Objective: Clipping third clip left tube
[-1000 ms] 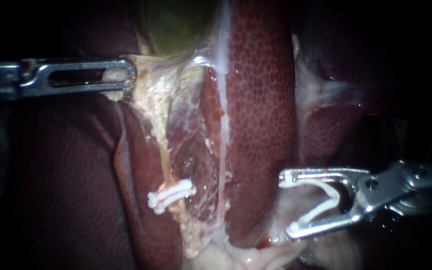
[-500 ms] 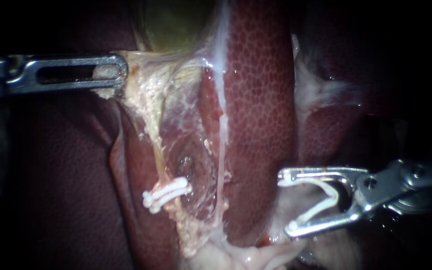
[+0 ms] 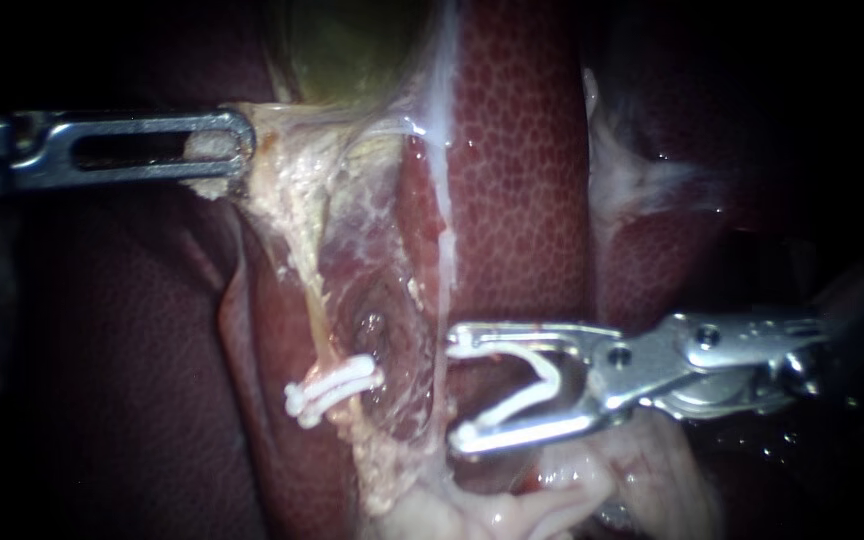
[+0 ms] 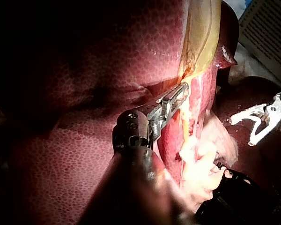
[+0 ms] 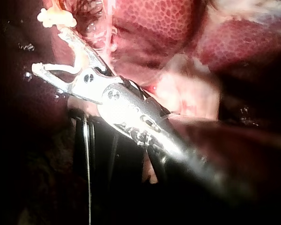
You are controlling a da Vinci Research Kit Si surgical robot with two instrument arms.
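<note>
**Loaded clip near left tube**

My left tool is clamped on pale tissue below the gallbladder. My right tool stands wide, both jaws seating an open clip. The left tube lies near its tips without touching them, and carries placed clips.

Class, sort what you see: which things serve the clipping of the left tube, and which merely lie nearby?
In use: right instrument, its loaded clip, left tube with fitted clips, left instrument holding pale tissue.
Nearby: liver, gallbladder, printed sheet.
</note>
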